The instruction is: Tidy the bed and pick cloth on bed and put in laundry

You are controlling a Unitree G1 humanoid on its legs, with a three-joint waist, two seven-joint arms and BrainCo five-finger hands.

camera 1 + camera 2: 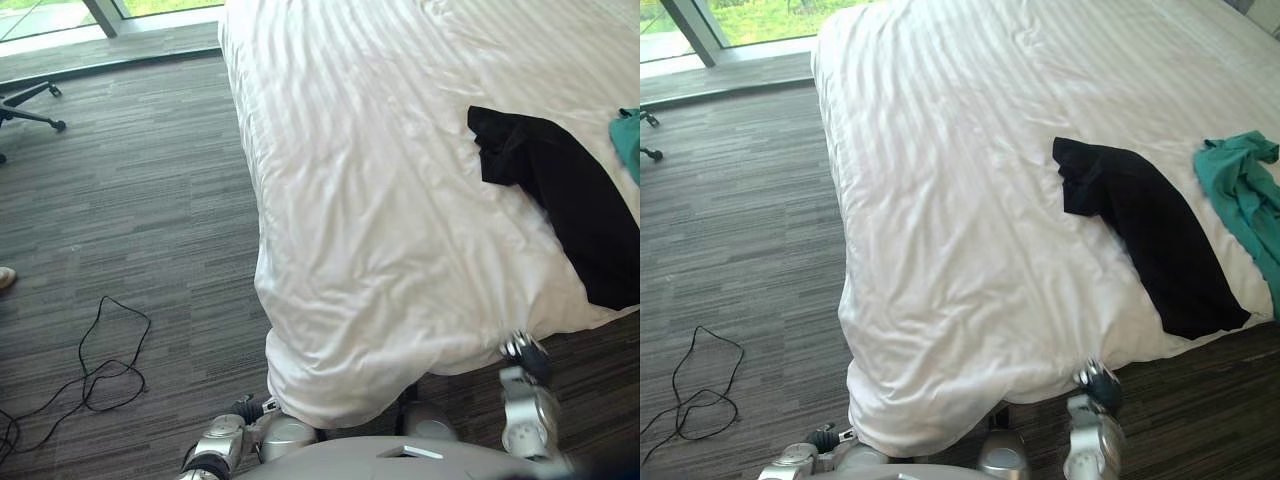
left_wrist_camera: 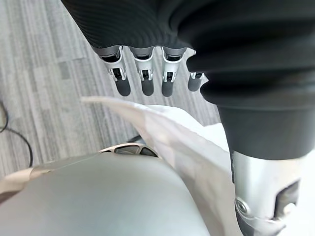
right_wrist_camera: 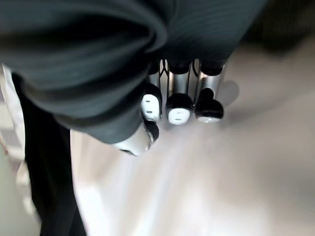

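A black cloth [image 1: 560, 190] lies spread on the right side of the bed's white duvet [image 1: 380, 200]. A teal cloth [image 1: 1245, 190] lies just beyond it at the right edge. My right hand [image 1: 527, 355] is at the duvet's near edge, below the black cloth and apart from it. In the right wrist view its fingers [image 3: 179, 105] are curled, with their tips close against the white duvet [image 3: 221, 187]. My left hand [image 1: 245, 408] hangs low by the duvet's near corner. Its fingers [image 2: 142, 78] are straight and hold nothing, above the hanging corner [image 2: 167, 132].
Grey carpet [image 1: 130, 220] stretches to the left of the bed. An office chair's base [image 1: 30, 105] stands at the far left near the window [image 1: 60, 15]. A person's shoe [image 1: 5, 277] shows at the left edge.
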